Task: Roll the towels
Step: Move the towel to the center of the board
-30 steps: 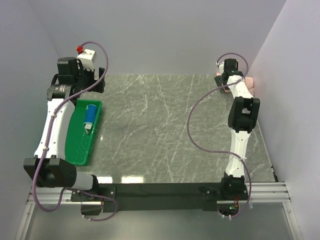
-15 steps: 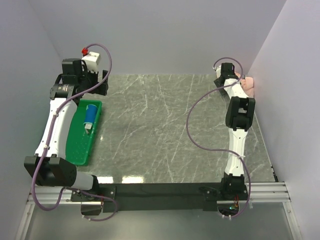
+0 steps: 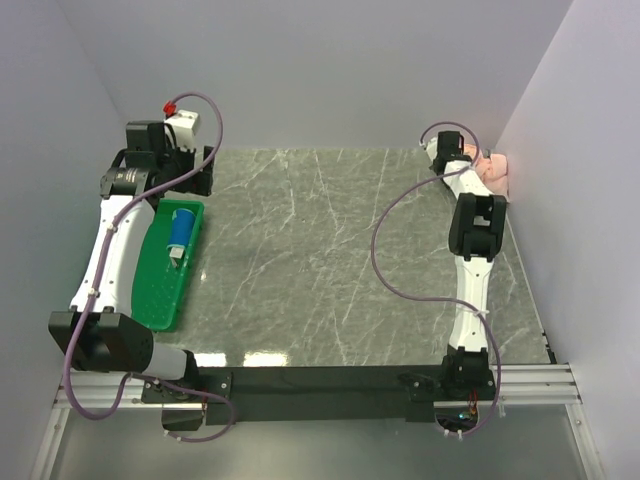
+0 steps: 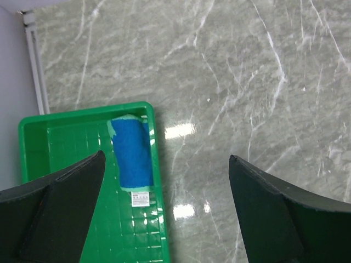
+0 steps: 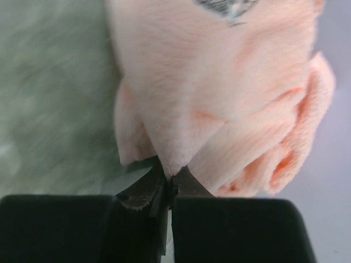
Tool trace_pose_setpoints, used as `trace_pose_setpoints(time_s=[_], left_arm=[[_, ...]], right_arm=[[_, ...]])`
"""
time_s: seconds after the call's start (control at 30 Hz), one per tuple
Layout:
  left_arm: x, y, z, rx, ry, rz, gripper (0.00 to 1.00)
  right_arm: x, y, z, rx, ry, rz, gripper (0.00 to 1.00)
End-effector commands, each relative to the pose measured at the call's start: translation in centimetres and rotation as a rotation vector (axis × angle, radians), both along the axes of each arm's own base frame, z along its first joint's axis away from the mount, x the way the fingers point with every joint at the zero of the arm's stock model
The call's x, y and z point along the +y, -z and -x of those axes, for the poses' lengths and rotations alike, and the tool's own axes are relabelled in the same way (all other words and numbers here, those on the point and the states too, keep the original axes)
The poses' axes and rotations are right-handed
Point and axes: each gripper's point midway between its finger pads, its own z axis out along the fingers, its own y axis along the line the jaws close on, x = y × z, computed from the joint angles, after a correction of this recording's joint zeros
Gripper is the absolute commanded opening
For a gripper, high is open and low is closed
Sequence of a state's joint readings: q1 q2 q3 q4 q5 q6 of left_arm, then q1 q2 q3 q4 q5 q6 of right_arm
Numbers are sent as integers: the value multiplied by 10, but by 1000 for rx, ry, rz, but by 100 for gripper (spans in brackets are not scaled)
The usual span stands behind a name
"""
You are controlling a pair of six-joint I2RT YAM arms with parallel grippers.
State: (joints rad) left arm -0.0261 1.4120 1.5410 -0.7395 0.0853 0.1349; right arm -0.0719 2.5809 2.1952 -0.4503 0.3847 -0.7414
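A crumpled pink towel lies bunched at the far right corner of the table, against the wall. My right gripper is shut on a corner of this pink towel, which fills the right wrist view. A rolled blue towel with a white label lies in the green tray at the left; in the left wrist view the blue roll sits near the tray's right wall. My left gripper hangs high above the tray's edge, open and holding nothing.
The marble tabletop stretches between the two arms. Walls close in at the left, back and right. The right arm's cable loops over the table's right half.
My right gripper has reached further into the corner and shut on the pink towel's corner. The left gripper has shifted slightly and stays open.
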Motion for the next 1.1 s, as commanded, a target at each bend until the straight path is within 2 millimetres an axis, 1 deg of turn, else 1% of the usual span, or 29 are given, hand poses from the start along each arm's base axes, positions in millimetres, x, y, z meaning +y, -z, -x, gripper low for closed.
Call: trace_pose_setpoints(time_s=[0.0,0.03,0.07,0.1,0.13,0.17,0.2,0.23,0.27,0.3,0.33,0.37,0.4,0.47,0.5,0.53,0.6,0.63,0.67,0.7,0.73,0.77,0.8,0.83,0.87,0.9,0.97,1.0,1.07], left_arm=[[-3,13,8,55,5,30,99],[-8,14,12,55,31,50,99],[-12,12,11,42,52,67,99],[-19,10,13,33,85,98,100],[-23,10,16,31,95,120,99],[-26,11,16,30,106,134,99],[-30,10,17,28,124,154,100],[-31,13,16,40,120,170,99],[-33,13,17,43,127,185,99],[-28,14,17,51,114,203,100],[-32,13,18,57,132,239,99],[-32,12,19,57,137,256,99],[-27,12,18,51,119,271,100],[-26,9,19,44,128,301,99],[-21,9,19,41,117,309,99],[-20,10,20,45,118,312,99],[-20,16,23,68,130,318,100],[-19,21,26,83,141,306,100],[-23,25,30,95,163,313,100],[-24,33,34,114,176,311,99],[-26,37,37,118,206,299,98],[-29,42,42,135,228,305,98],[-37,50,48,156,282,312,95],[-42,57,53,175,308,311,93],[-48,63,59,195,341,308,92],[-61,74,70,229,403,325,89],[-73,81,81,212,496,292,86],[-82,91,88,212,541,285,85],[-96,93,98,167,638,214,83]], right_arm=[[60,-39,20,17,-122,-135,0],[70,-72,26,-26,-146,-162,0],[100,-59,43,32,-209,-216,0],[129,-63,54,56,-264,-232,0],[143,-72,74,72,-292,-246,0],[158,-73,85,89,-324,-262,0],[188,-73,100,121,-382,-287,0],[201,-78,118,138,-410,-308,0],[217,-80,129,150,-425,-339,0],[231,-78,143,185,-444,-370,0],[255,-83,159,203,-489,-404,0],[266,-84,169,218,-486,-444,0],[282,-89,186,256,-515,-512,0],[315,-92,213,311,-540,-616,0],[325,-95,231,356,-556,-659,0],[348,-95,254,415,-596,-739,0],[367,-96,284,488,-632,-805,0],[377,-97,309,537,-660,-871,0],[390,-97,329,569,-705,-885,0],[397,-105,339,551,-745,-904,0],[396,-91,360,601,-745,-902,0],[401,-90,373,617,-773,-905,0],[402,-93,379,601,-794,-910,0],[397,-84,389,632,-778,-912,3],[398,-85,395,644,-782,-932,9],[395,-87,399,646,-782,-936,19],[389,-88,401,640,-762,-934,35],[382,-96,394,596,-745,-951,37],[368,-101,382,547,-694,-968,49]])
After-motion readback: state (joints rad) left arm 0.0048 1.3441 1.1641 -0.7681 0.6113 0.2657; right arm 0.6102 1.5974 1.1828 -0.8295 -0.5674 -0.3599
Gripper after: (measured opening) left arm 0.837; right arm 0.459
